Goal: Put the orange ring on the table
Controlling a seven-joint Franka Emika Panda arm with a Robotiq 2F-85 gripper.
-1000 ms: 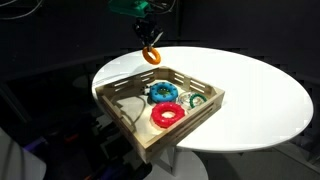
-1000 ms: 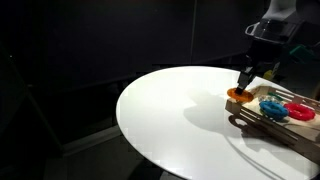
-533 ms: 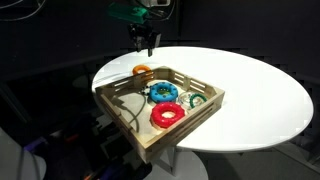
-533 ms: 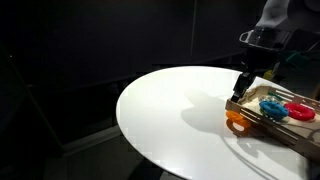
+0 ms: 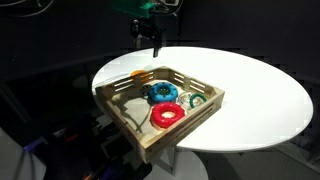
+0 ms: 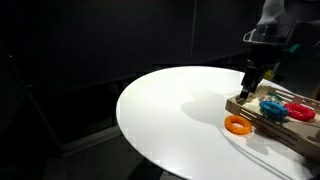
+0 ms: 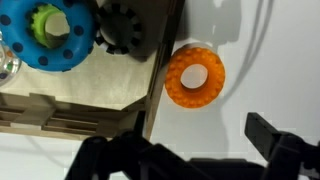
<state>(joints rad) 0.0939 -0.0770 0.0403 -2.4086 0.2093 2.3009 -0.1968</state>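
Note:
The orange ring [image 7: 194, 76] lies flat on the white table [image 7: 245, 90], just outside the wooden tray's wall. Both exterior views show the orange ring [image 5: 140, 73] [image 6: 238, 125] resting on the table [image 5: 250, 90] [image 6: 170, 110] beside the tray. My gripper [image 5: 150, 42] [image 6: 253, 80] hangs above the ring, apart from it. In the wrist view the gripper [image 7: 180, 138] is open, its dark fingers [image 7: 272, 133] spread wide with only bare tabletop between them.
The slatted wooden tray [image 5: 125, 98] [image 6: 292, 128] [image 7: 158, 95] sits on the table edge. It holds a red ring [image 5: 167, 114], a blue ring [image 5: 163, 92] [image 7: 45, 35] and a small green piece [image 5: 196, 100]. A black toothed ring [image 7: 125, 25] lies inside too.
The gripper opened and let go of the orange ring, which dropped from the jaws onto the table beside the tray. The gripper has lowered slightly.

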